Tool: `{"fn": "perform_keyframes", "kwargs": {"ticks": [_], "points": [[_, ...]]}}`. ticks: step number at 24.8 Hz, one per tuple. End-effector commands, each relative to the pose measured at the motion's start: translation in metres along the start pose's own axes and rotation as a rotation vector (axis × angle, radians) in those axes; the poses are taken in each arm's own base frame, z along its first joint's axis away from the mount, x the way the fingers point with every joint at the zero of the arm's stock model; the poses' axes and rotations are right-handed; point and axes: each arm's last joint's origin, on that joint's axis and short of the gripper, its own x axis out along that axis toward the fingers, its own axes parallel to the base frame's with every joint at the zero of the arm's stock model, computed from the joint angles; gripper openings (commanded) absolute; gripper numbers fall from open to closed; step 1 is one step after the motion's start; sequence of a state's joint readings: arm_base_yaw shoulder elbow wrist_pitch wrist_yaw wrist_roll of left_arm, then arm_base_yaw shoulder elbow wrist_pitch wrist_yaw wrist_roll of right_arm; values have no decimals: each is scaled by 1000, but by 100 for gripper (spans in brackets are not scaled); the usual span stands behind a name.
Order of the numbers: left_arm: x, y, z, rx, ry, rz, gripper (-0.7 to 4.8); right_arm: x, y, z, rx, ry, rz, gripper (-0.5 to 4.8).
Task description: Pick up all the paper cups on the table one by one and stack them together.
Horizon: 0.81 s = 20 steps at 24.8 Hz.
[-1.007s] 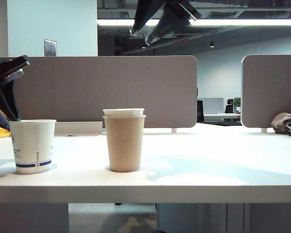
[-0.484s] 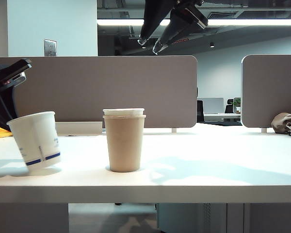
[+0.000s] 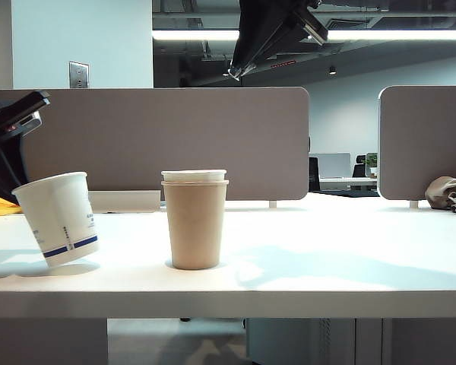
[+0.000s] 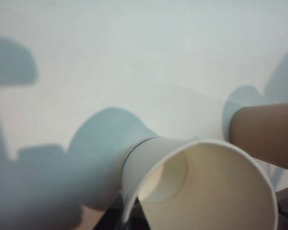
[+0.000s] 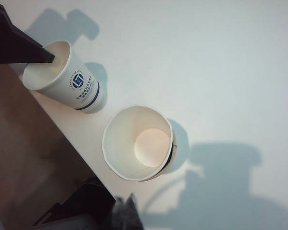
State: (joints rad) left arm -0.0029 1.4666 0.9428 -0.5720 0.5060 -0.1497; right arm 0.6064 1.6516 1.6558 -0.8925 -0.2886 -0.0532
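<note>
A wide, flat white table (image 3: pixel 327 266) with a thick front edge fills the lower part of the exterior view, backed by grey partition panels (image 3: pixel 167 141) and an office ceiling with a strip light (image 3: pixel 380 35). Near the front edge, a little left of the middle of the worktop, stands a plain tan tapered paper cup (image 3: pixel 195 224), upright, with a white paper cup (image 3: pixel 194 176) nested inside so that only its rolled rim shows above; the right wrist view looks down into this pair (image 5: pixel 139 143). Toward the left end of the worktop, well apart from the tan cup, a white tapered paper cup with a blue band near its base (image 3: pixel 58 218) is tilted, its base toward the tan cup and raised on one side. The left gripper (image 3: pixel 11 152) comes in from the left edge, jaws pinched on that cup's rim; in the right wrist view a dark finger (image 5: pixel 19 48) reaches over the rim of the banded cup (image 5: pixel 67 79). Higher up and farther back, the right gripper (image 3: pixel 235 74) hangs above the stack, its jaws fully closed and holding nothing.
</note>
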Motion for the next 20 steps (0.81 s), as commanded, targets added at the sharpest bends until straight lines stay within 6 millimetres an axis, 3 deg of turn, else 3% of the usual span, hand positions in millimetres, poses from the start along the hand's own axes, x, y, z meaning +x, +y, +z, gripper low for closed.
{"fn": "perform_keyframes", "kwargs": {"ticks": [1,6,9,12,14,17,20], "points": [[-3,-3,3,20,-12,-16,-6,-4,2,1,-3,-9,6,-6],[-20,-14,16,60,-3,-14,-6,-4,1,0,-5,-1,5,-6],[-45,-30,32,74,3,-15,-6,-4,1,-1,-14,6,2,-6],[-70,-57,45,114,-7,-73,-6,-5,0,-1,-25,11,-12,-6],[-85,-86,51,205,-32,-106,-6,-5,-3,-1,-27,15,-79,-6],[-87,-116,54,282,-71,-149,-6,-8,-7,-2,-20,16,-122,-6],[-81,-130,54,301,-106,-141,-6,-12,-9,-3,-17,17,-170,-6]]}}
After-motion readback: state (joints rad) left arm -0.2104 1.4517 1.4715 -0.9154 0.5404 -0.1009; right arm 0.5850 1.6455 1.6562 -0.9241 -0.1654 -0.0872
